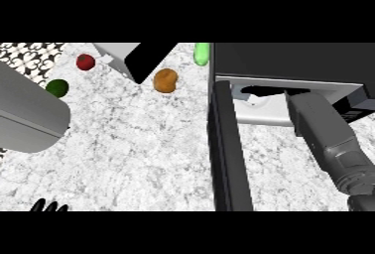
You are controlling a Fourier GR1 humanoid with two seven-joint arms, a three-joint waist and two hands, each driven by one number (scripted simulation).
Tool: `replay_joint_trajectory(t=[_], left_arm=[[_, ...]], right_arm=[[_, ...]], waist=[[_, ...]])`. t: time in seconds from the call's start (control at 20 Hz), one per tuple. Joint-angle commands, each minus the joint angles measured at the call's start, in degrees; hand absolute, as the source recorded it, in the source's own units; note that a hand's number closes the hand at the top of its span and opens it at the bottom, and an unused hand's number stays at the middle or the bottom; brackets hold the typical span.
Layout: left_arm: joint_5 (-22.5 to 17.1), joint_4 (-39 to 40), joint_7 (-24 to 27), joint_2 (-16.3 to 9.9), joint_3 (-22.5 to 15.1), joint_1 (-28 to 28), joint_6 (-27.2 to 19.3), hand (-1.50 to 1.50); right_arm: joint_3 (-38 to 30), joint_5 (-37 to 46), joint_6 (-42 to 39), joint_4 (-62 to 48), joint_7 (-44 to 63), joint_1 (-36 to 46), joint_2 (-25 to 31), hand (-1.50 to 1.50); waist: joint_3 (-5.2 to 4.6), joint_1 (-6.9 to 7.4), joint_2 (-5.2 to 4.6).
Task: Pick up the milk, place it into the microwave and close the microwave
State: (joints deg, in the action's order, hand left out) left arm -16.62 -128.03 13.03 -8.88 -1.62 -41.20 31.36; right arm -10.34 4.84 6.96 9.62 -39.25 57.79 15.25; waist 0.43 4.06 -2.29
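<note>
At the near left edge, the left hand [48, 207] rests with fingers up and relaxed. The right forearm [331, 144] reaches into the open microwave [293, 67]; its hand and the milk are hidden inside, so I cannot tell the fingers' state. The door [228, 149] stands open, nearer the right arm. No writing is readable.

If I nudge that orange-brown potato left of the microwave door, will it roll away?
The potato is oblong and rounded, so it would probably wobble or roll sideways rather than slide straight. Its lumpy outline suggests an uneven, short roll. It lies free on the flat marble counter, with nothing touching it to stop it.
</note>
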Motion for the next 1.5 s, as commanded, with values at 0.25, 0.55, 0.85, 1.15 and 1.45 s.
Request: replay_joint_trajectory(t=[0.25,0.55,0.85,1.15,1.45], left_arm=[[6.96,5.6,-1.84,-0.28,-7.2,4.16,3.11,-1.5],[17.27,11.5,-1.2,3.98,-13.28,10.83,-0.03,-1.5],[16.39,14.61,-1.81,3.08,-11.47,14.09,0.03,-1.5],[23.41,21.3,-5.03,8.74,-16.15,24.31,-6.71,1.5],[28.35,27.63,-3.01,8.05,-17.56,25.4,-6.95,1.5]], right_arm=[[-3.7,-4.98,-18.17,-0.04,-6.41,-6.83,-1.2,-1.5],[-3.35,-6.15,-23.84,2.85,-9.83,-13.94,-4.25,-1.5],[0.42,-4.91,-27.85,10.6,-10.92,-26.2,-4.14,-1.5],[2.36,-4.83,-26.06,20.55,-8.57,-37.66,-1.76,-1.5],[2.66,-7.93,-27.64,35.83,-9.48,-54.56,0.05,-1.5]], waist=[[-0.33,-2.97,1.72],[-0.41,-4.23,2.31],[-0.54,-6.08,3.03],[-0.61,-7.3,3.02],[-0.7,-7.47,3.09]])
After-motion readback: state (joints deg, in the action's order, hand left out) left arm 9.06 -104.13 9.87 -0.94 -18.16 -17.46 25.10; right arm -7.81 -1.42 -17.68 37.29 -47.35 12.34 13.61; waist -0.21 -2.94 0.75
